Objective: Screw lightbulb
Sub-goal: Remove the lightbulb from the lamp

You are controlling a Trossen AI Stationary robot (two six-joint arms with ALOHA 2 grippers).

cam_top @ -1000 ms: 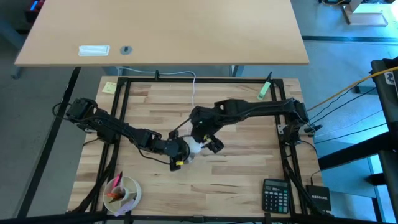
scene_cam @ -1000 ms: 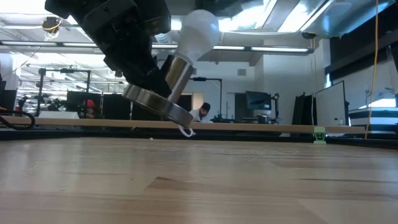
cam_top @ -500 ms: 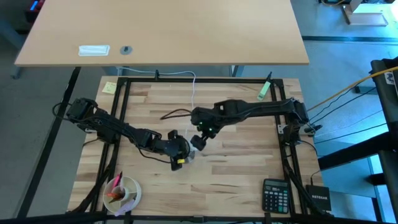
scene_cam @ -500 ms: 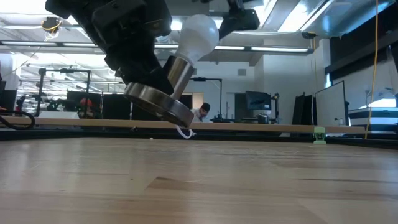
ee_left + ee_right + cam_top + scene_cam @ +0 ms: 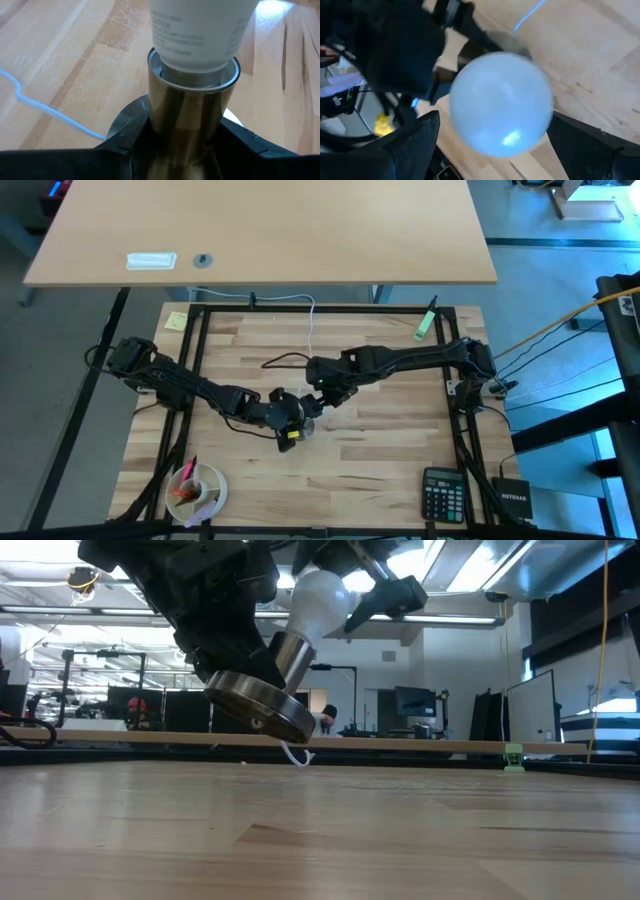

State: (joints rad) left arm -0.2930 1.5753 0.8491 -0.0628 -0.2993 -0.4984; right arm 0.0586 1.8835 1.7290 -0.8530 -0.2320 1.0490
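One lightbulb (image 5: 318, 600), one socket (image 5: 262, 705), one calculator (image 5: 442, 492).

The screw base of the white frosted lightbulb (image 5: 197, 37) is hidden inside the brass-coloured cylindrical metal socket (image 5: 186, 122), and its globe is cut off by the top edge of the left wrist view. In the right wrist view, lower centre, the globe is blurred. The left end effector (image 5: 215, 615) is cropped at the low view's upper left.
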